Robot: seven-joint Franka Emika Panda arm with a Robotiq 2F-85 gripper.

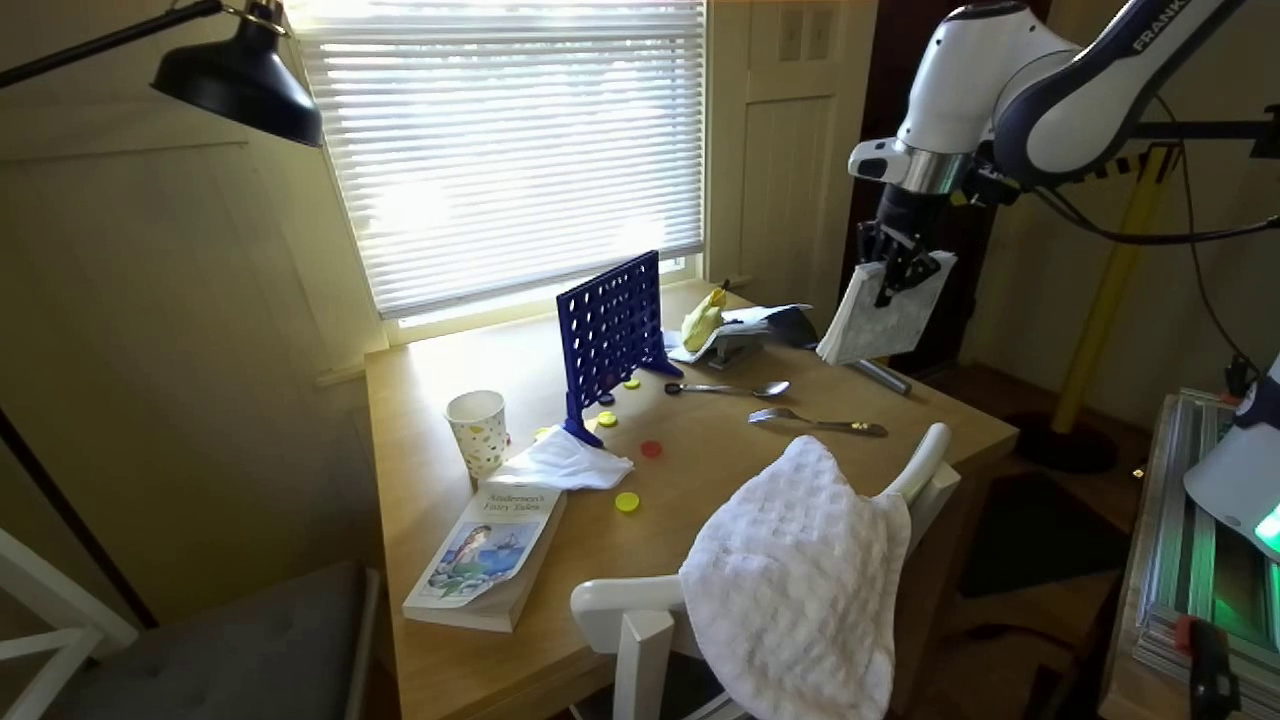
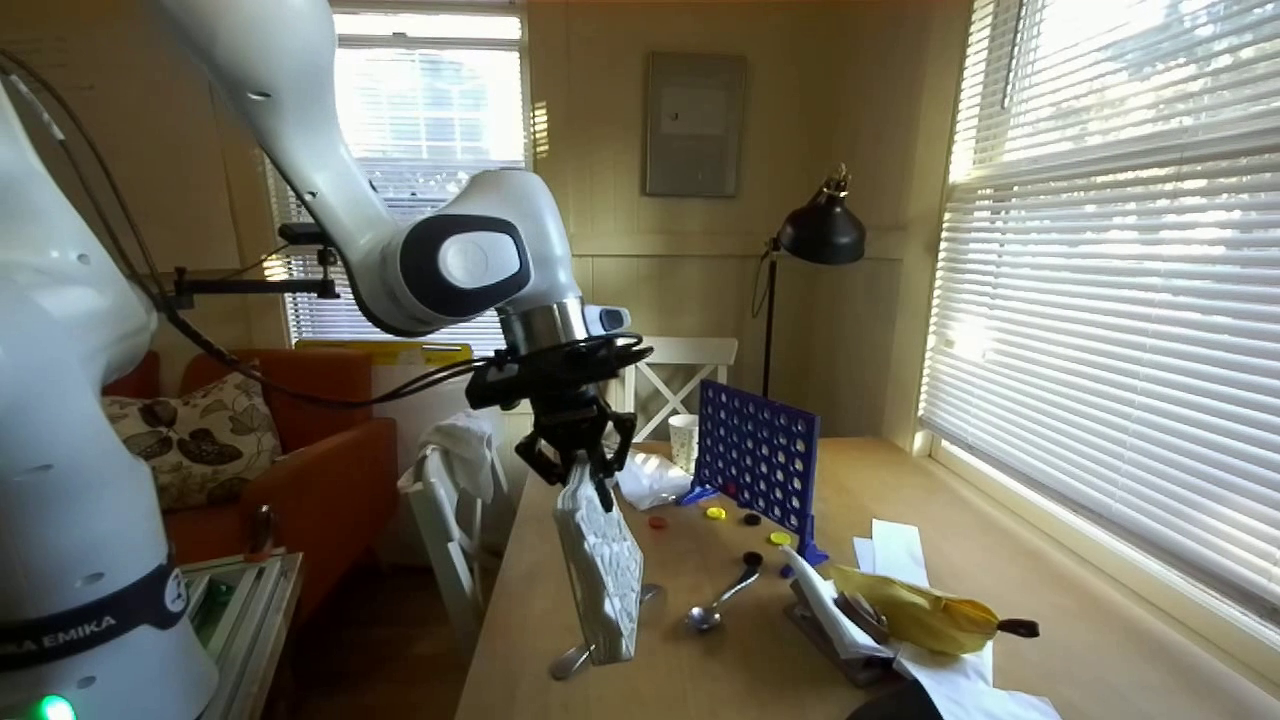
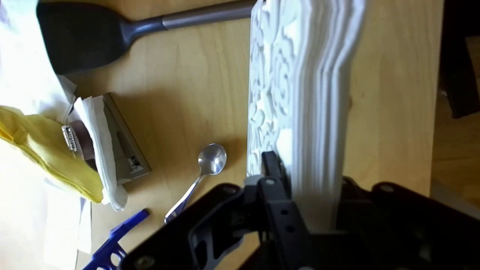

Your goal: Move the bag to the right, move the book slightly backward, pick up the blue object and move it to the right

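My gripper is shut on a thick stack of white embossed napkins, held in the air above the table's right end. In the wrist view the napkins stand between the fingers. The blue grid frame stands upright on the table, apart from the gripper; it also shows in an exterior view. Only part of it shows in the wrist view. The book lies at the near left corner and is out of sight elsewhere. A yellow zip bag lies on white papers near the window.
A spotted cup and a crumpled white sheet are beside the frame. A spoon, a fork and several coloured discs lie on the table. A black spatula lies near the bag. A chair with a white cloth stands in front.
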